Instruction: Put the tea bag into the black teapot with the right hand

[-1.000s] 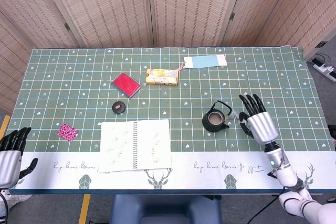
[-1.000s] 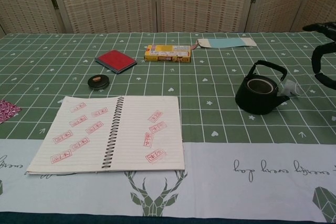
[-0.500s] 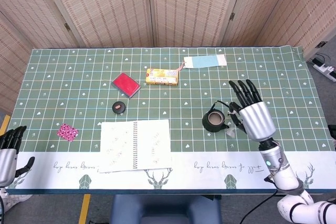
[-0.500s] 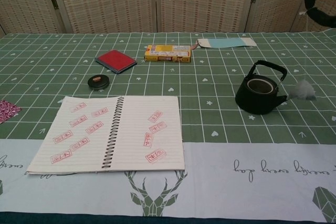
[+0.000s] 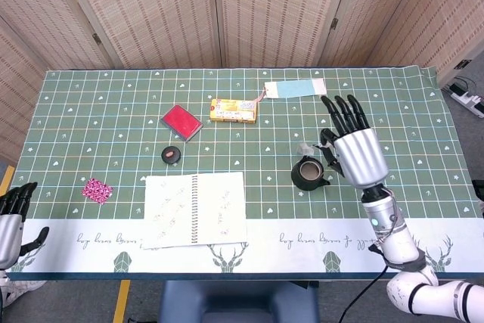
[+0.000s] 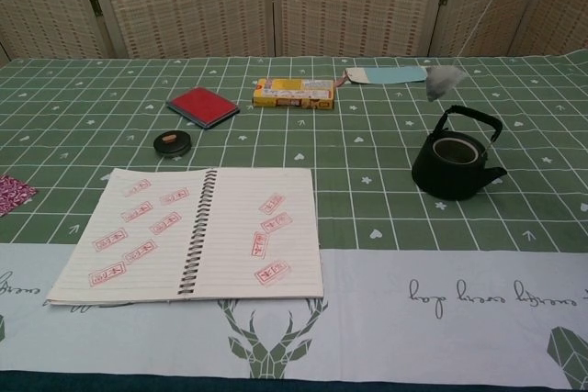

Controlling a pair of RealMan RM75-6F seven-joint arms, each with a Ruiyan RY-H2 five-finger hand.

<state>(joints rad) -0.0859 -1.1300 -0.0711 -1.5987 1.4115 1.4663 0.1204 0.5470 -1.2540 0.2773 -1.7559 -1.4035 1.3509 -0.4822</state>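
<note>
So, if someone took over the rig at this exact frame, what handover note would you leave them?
Right hand: raised beside the black teapot, holding the tea bag by its string; the bag dangles in the air above the pot.
Left hand: idle at the table's near left edge, holding nothing.
Done: bag picked up and carried to the pot.
Left: line it up over the opening, lower it in, release the string.

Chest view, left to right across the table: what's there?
Pink packet → open notebook → round black tin → red pad → yellow box → blue tag → tea bag hanging above black teapot.
</note>
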